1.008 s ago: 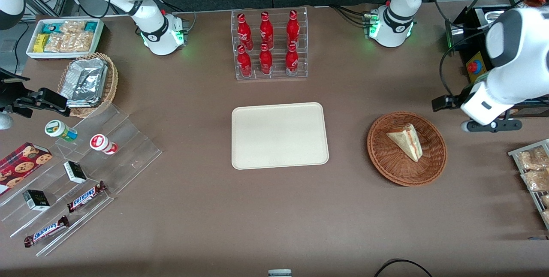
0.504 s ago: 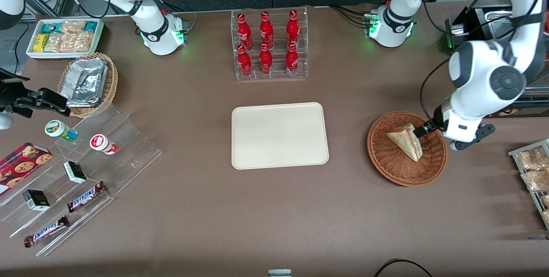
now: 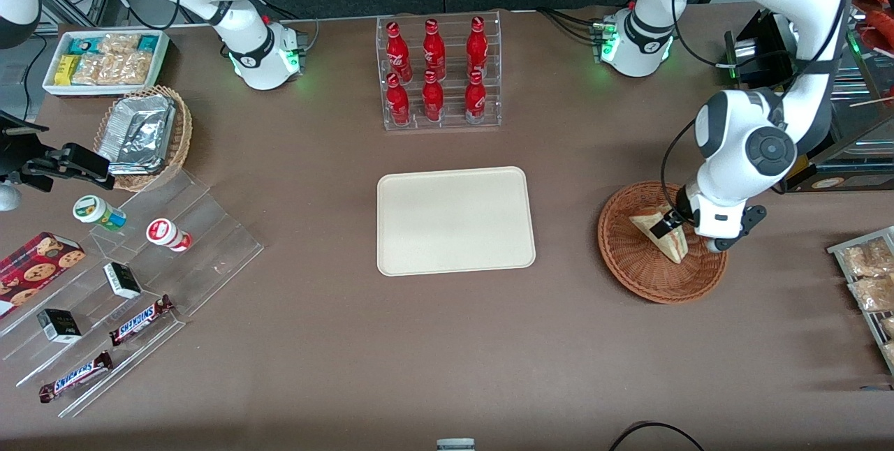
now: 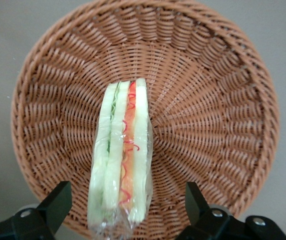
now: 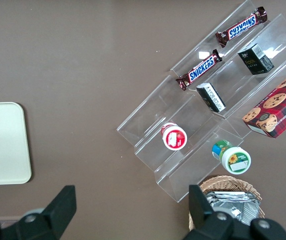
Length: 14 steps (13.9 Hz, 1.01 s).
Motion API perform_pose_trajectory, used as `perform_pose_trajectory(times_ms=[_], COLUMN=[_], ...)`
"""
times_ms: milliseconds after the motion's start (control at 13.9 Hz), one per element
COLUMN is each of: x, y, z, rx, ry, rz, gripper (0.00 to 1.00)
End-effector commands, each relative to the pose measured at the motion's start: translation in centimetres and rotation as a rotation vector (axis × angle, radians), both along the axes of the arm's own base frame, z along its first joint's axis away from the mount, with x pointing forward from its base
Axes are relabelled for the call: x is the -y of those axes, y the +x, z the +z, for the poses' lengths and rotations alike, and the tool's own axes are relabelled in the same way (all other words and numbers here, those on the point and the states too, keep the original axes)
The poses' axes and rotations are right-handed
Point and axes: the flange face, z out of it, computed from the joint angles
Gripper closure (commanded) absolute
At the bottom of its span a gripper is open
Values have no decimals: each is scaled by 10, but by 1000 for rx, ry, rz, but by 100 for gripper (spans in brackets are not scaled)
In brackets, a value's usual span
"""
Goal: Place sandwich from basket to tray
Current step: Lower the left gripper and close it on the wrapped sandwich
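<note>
Hovering right over the basket [image 3: 662, 241], the left arm's gripper [image 4: 125, 200] has its 2 fingers [image 4: 58, 202] spread wide, 1 on either side of the sandwich [image 4: 120, 165], and nothing is held yet. The wedge lies in the wicker bowl with its red-orange filling stripe facing up at the wrist camera, clear wrap crinkled around it. For a clean pick I'd say: drop straight down so the pads meet the 2 flat bread faces, not the cut edge, and close gently, since soft bread will likely squash and the wrap may slip. Fingertips should stop short of the weave so they don't snag. Lift above the rim first, then carry toward the tray [image 3: 455, 220], which sits bare, well apart, in the middle of the table.
</note>
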Motion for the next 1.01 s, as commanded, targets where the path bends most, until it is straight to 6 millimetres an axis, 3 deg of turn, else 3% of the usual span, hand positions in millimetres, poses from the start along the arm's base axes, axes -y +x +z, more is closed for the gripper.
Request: perform_pose_trajectory(times_ms=[0,72,144,288,648,792,936], x=[1,1,1,1,0,9,23], y=[-5,-6,-7,-8,-9,4,16], z=[-15,-21,-23,-22,-17,1,34], rx=[11,5,1,-7,-39,-70,-117], ry=[9,9,9,10,15,21,32], rz=[14,14,18,23,2,-8,-30], gripper=[0,3,28,98,100,100,100])
